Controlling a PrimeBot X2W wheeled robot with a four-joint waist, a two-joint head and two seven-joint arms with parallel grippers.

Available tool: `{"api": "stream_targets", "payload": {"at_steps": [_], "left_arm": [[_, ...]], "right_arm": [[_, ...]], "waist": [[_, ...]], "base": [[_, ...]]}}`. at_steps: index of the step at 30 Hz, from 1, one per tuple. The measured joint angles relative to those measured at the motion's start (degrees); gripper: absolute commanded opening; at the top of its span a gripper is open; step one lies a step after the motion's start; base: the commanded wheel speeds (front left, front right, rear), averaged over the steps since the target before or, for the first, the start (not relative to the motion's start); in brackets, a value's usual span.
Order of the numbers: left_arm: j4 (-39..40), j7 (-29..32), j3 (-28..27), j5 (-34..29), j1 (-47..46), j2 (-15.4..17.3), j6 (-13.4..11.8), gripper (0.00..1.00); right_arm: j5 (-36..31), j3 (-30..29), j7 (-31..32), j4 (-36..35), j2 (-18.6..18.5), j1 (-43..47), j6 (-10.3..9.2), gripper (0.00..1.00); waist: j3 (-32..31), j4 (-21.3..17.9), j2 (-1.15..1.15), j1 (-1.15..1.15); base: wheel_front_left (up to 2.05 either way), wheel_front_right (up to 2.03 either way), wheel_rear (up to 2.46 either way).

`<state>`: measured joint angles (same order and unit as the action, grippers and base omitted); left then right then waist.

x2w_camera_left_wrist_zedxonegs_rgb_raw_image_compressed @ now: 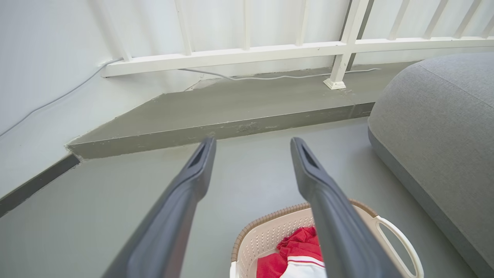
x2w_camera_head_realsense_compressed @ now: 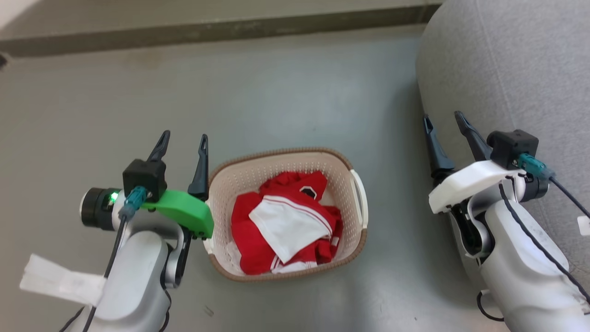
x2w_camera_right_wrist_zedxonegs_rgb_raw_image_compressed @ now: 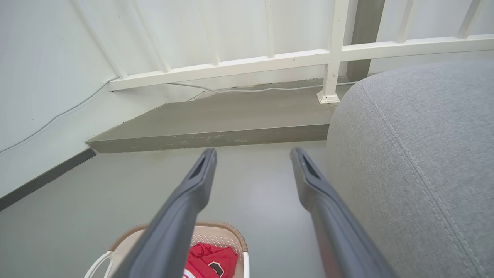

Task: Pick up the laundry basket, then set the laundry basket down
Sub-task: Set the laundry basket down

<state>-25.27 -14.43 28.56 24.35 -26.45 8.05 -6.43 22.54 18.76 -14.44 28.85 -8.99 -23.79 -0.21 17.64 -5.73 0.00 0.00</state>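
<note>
The laundry basket (x2w_camera_head_realsense_compressed: pixel 239 177), cream and perforated with a brown rim and white side handles, stands on the grey floor and holds red and white clothes (x2w_camera_head_realsense_compressed: pixel 286 221). My left gripper (x2w_camera_head_realsense_compressed: pixel 183 140) is open just to the left of the basket, its fingers pointing away past the rim. My right gripper (x2w_camera_head_realsense_compressed: pixel 445 122) is open too, well to the right of the basket, beside the grey cushion. The left wrist view has the basket (x2w_camera_left_wrist_zedxonegs_rgb_raw_image_compressed: pixel 270 231) low between and under the open left gripper (x2w_camera_left_wrist_zedxonegs_rgb_raw_image_compressed: pixel 252 144). In the right wrist view the basket (x2w_camera_right_wrist_zedxonegs_rgb_raw_image_compressed: pixel 227 235) lies at the bottom, below the open right gripper (x2w_camera_right_wrist_zedxonegs_rgb_raw_image_compressed: pixel 252 154).
A large grey cushion (x2w_camera_head_realsense_compressed: pixel 507 69) fills the right side, close to my right arm. A raised grey step (x2w_camera_head_realsense_compressed: pixel 207 27) runs along the far side of the floor, with a white railing (x2w_camera_left_wrist_zedxonegs_rgb_raw_image_compressed: pixel 270 50) and a cable behind it. A white wall stands at the left.
</note>
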Motion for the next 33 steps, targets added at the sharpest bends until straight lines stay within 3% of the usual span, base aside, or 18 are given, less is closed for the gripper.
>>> {"api": "stream_targets", "payload": {"at_steps": [18,33], "left_arm": [[10.79,0.00,-3.91,-4.64,14.20,0.47,-0.64,1.00],[14.96,0.01,-8.68,-8.10,22.48,-0.41,-0.65,1.00]], "right_arm": [[-3.44,-1.99,-0.14,-7.65,0.00,10.31,-2.42,1.00],[-5.03,-2.87,-0.14,-11.11,-0.08,15.56,-3.36,1.00]], "waist": [[-9.96,-0.36,0.00,0.00],[-11.45,-0.45,0.00,0.00]], "base": [[0.00,0.00,0.00],[0.00,0.00,0.00]]}}
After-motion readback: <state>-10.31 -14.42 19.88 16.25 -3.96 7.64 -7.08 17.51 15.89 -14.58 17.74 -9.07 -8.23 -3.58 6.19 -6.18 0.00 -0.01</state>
